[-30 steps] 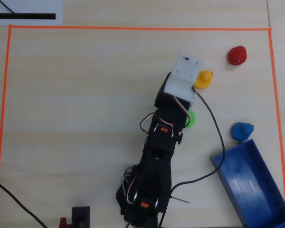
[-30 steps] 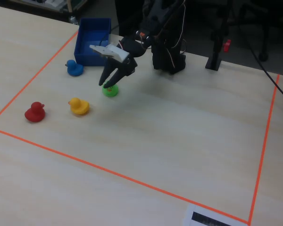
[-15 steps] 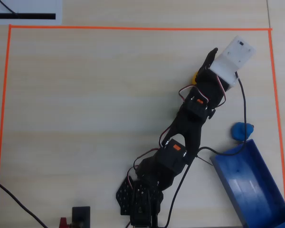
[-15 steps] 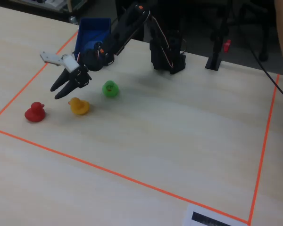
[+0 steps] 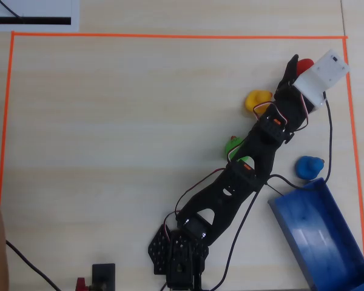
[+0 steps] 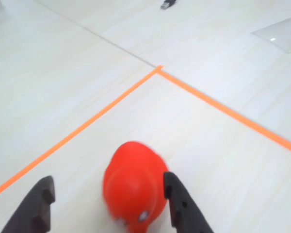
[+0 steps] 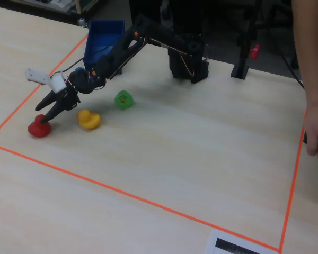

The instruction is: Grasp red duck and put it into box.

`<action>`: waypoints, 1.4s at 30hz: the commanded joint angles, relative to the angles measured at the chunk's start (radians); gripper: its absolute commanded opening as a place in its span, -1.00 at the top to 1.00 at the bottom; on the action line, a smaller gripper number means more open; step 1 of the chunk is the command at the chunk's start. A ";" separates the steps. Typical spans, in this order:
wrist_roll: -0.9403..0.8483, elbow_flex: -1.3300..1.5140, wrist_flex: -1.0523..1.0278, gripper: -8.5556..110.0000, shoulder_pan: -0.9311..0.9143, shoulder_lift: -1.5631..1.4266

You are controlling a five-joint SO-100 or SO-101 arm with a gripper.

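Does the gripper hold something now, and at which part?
Nothing is held. The open gripper straddles the red duck; one finger is beside its body.

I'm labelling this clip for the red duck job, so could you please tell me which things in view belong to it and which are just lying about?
Part of the job:
- red duck, between the open gripper fingers
- box, the blue tray

Just lying about:
- yellow duck
- green duck
- blue duck

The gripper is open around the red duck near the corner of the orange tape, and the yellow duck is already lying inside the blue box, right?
Not quite. The overhead view shows the yellow duck on the table beside the arm, not in the blue box. The rest holds: the gripper is open around the red duck.
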State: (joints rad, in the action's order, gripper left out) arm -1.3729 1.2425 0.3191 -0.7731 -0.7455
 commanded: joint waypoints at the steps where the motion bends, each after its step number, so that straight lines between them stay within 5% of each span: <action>1: 0.000 -0.101 0.011 0.33 -0.006 -0.005; 42: -0.005 -0.225 -0.077 0.34 -0.023 0.147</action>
State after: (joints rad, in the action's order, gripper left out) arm -1.3714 1.0707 0.2424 -0.7977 -0.5752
